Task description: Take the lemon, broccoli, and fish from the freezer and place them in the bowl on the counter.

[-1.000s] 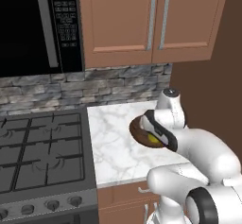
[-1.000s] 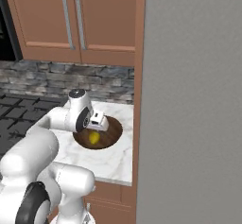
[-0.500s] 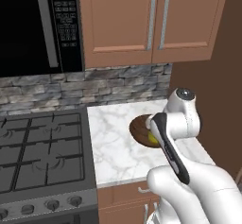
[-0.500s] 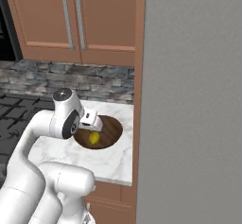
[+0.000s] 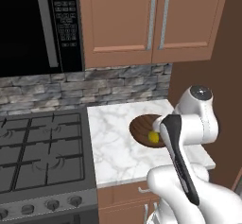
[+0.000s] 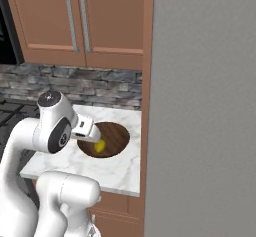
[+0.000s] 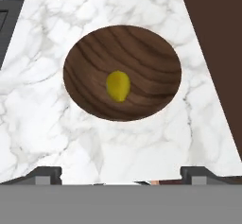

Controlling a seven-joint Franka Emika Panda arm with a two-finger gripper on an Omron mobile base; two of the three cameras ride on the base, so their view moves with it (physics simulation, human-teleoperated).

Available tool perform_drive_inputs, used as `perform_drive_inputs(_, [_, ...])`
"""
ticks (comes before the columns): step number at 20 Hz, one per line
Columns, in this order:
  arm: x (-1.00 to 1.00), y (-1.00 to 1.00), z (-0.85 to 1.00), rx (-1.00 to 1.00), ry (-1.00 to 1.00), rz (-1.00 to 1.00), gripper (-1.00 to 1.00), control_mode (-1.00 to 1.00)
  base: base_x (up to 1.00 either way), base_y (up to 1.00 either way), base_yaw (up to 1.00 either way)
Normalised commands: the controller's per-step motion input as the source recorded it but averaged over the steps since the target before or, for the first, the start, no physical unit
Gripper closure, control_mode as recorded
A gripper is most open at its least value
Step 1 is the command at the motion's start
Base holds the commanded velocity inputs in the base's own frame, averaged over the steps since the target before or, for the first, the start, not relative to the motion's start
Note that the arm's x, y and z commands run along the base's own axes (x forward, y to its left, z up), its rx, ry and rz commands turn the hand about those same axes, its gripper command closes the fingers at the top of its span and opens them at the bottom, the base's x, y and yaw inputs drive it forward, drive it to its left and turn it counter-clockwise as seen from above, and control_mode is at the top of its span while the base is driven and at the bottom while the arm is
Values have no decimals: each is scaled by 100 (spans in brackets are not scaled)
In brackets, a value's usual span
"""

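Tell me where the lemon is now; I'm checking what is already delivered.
The lemon lies inside the wooden bowl, slightly left of its middle in the hand view, on the marble counter between the stove and the freezer.

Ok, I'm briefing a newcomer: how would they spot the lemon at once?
Find the white marble counter between the black stove and the tall grey freezer. On it sits a round dark wooden bowl. The lemon is the small yellow fruit inside.
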Motion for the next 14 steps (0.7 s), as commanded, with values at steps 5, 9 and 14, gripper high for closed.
perform_drive_inputs(5, [-43,1,51,0,0,0,-100,-100,0,0,0])
perform_drive_inputs(9, [-42,0,46,0,1,0,-100,-100,0,0,0])
perform_drive_inputs(14, [-42,0,56,0,3,0,-100,-100,0,0,0])
